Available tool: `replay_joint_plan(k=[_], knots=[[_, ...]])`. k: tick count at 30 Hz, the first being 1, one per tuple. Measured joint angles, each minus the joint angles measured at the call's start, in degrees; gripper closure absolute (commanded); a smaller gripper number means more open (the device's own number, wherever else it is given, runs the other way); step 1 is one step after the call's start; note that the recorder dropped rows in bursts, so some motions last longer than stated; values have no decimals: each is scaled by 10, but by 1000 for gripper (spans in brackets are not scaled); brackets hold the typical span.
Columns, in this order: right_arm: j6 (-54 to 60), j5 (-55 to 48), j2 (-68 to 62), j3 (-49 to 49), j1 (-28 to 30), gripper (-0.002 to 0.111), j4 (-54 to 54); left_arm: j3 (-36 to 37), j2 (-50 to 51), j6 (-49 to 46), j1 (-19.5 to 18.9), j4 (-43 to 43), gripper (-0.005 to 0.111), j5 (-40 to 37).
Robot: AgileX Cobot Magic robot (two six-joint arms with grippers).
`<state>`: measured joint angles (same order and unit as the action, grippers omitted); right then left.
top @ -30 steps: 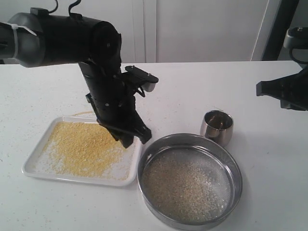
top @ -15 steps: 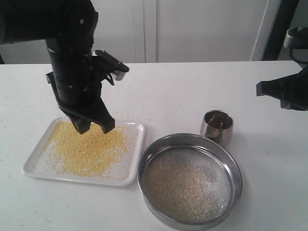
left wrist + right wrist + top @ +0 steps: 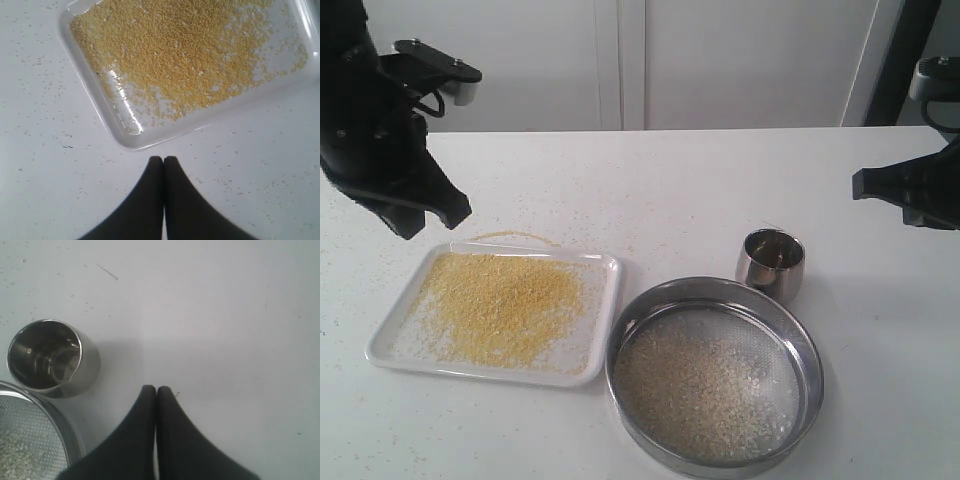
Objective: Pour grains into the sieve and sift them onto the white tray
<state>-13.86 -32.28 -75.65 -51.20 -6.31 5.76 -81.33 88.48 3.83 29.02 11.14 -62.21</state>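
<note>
- The left gripper (image 3: 430, 218) had pulled back since a second before. Then it hung low between the white tray (image 3: 382, 352) and the sieve (image 3: 810, 352); half a second before, it was over the tray. Now it was raised above the table (image 3: 670, 190), beyond the tray's far left corner.
- In the left wrist view its two fingers (image 3: 155, 172) were pressed together with nothing between them. A second earlier they had looked parted.
- The right gripper (image 3: 865, 185) had not moved, hanging at the right edge above the table. Its jaws were closed and empty in the right wrist view (image 3: 156, 389), above bare table beside the steel cup (image 3: 50, 357).
- The grains (image 3: 500, 305) lay as before. The fine golden ones were spread over most of the white tray, thinner towards its edges (image 3: 107, 117).
- Coarser pale grains (image 3: 705, 385) covered the mesh of the sieve.
- The sieve stood on the table just right of the tray, where it had been. Its rim (image 3: 60, 425) was close to the cup.
- The steel cup (image 3: 772, 262) stood upright just behind the sieve, unmoved.
- Stray grains (image 3: 510, 237) lay on the table by the tray's far edge, and specks were scattered around it.
</note>
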Motion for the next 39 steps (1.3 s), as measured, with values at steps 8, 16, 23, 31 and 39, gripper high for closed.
replay_joint_plan(k=[8,16,23,31,39], knots=[[0,0,0,0,0,108,0,129,-114,15,-2,-51,107,70],[0,0,0,0,0,108,0,172,-173,15,-2,-58,107,61],[0,0,0,0,0,108,0,172,-174,15,-2,-69,107,78],[0,0,0,0,0,108,0,217,-231,15,-2,-71,107,212],[0,0,0,0,0,108,0,289,-310,15,-2,-39,107,279]])
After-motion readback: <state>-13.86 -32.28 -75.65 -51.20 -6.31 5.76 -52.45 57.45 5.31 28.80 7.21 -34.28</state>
